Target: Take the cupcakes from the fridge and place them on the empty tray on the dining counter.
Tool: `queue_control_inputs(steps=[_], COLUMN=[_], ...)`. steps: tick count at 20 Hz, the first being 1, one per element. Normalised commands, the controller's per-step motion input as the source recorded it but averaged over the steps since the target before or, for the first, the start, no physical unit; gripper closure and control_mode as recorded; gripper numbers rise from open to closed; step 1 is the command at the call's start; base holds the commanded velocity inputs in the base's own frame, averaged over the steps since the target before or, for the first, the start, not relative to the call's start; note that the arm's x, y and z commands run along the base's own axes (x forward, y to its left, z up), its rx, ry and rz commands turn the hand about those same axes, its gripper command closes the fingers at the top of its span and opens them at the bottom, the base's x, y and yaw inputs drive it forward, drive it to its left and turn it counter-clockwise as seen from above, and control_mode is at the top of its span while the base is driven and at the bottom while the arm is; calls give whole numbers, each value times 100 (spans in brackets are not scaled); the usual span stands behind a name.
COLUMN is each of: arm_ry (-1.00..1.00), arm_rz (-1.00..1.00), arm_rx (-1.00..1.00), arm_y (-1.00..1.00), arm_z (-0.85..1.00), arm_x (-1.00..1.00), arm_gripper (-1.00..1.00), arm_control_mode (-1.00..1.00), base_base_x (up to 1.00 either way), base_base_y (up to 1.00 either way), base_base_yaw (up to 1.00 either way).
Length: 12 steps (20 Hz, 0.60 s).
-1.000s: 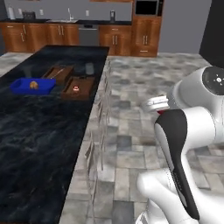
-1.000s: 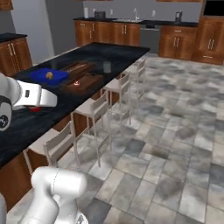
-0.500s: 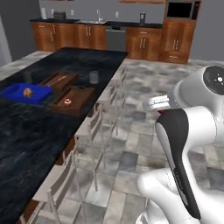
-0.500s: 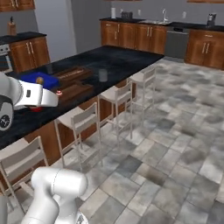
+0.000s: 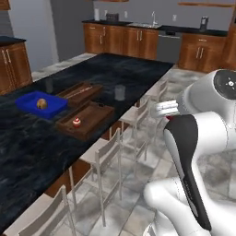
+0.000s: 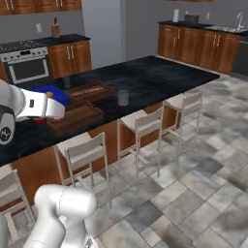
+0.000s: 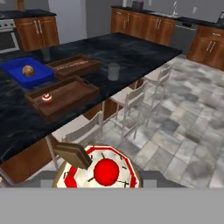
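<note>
Cupcakes: one (image 7: 97, 172) fills the lower part of the hand view, its red cherry and red-and-white icing seen from above, with a brown flake stuck in the icing on its left side; the claw (image 7: 98, 183) pinches it, the grey finger tips showing at either side of its base. The second cupcake (image 5: 77, 122) sits inside the near dark-brown wooden tray (image 5: 99, 117), toward that tray's left end in the left base view. This tray rests on the black marbled tabletop (image 5: 27, 143) of the dining counter. Just beyond it lies a second brown tray (image 5: 82, 92), and to the left of that pair a blue tray (image 5: 32, 105) holding a round brown bun (image 5: 42, 103). A clear glass (image 5: 120, 92) stands upright on the tabletop beyond the trays, near the edge facing the chairs. Pale chairs (image 6: 140, 127) line the near side of the counter over a grey stone floor (image 6: 193, 184). Wooden wall cabinets (image 6: 203, 48) and an oven (image 6: 26, 68) close the background.
</note>
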Motion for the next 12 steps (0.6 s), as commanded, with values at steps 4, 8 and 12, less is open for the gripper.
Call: queue_control_inputs(steps=[4,8,12], arm_ry=[0,0,0], arm_rz=[0,0,0], arm_rx=[0,0,0], arm_y=[0,0,0], arm_z=[0,0,0], arm_x=[0,0,0], arm_gripper=[100,100,100], arm_control_mode=[100,100,100], base_base_x=[97,79,68], base_base_y=[-59,-61,-38], base_base_yaw=[50,51,50])
